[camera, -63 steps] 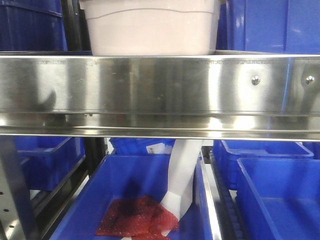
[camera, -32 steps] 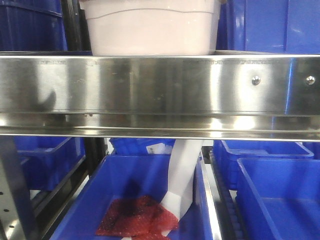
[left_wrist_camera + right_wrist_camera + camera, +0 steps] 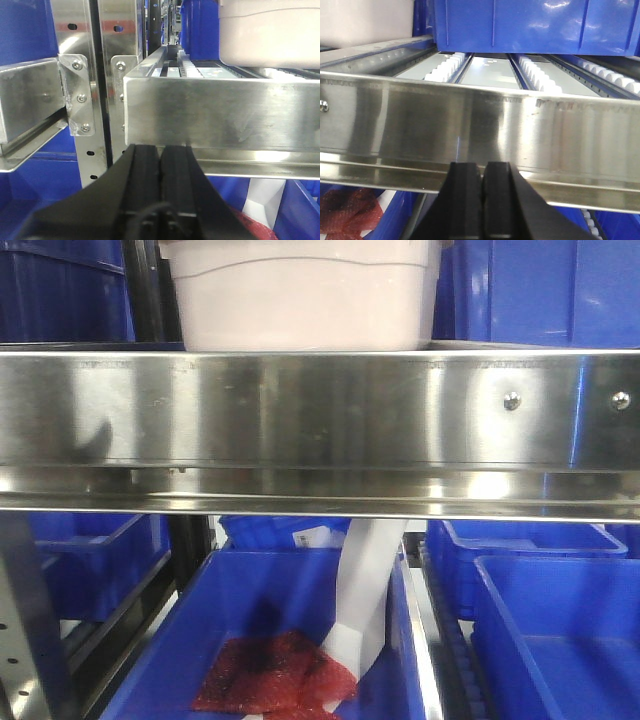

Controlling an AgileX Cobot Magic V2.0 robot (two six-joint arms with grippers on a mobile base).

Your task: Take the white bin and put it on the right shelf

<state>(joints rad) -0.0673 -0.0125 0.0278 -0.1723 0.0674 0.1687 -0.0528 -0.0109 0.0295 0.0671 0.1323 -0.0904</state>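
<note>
- Left gripper (image 3: 161,150): black fingers pressed together, clenched on nothing, low in front of the shiny stainless-steel front rail (image 3: 220,115) of the roller shelf.
- Right gripper (image 3: 481,167): fingers likewise closed and empty, just before the same reflective rail (image 3: 480,125), further toward the end with the two screw heads (image 3: 511,399).
- Large off-white, faintly pinkish plastic bin (image 3: 300,295) with rounded corners and a curved moulded line: stands on the shelf just behind the rail. It lies above and to the right of the left gripper (image 3: 270,30), and above and far to the left of the right gripper, where only a pale corner (image 3: 365,22) shows.
- Its long side runs parallel to the rail; the lid is out of view.
- Judgement: the left arm is nearer the bin; any grasp requires both grippers to rise above the rail and open.
- Dark blue open-topped plastic bins (image 3: 535,25) sit behind the bare roller lanes (image 3: 490,67) ahead of the right gripper.
</note>
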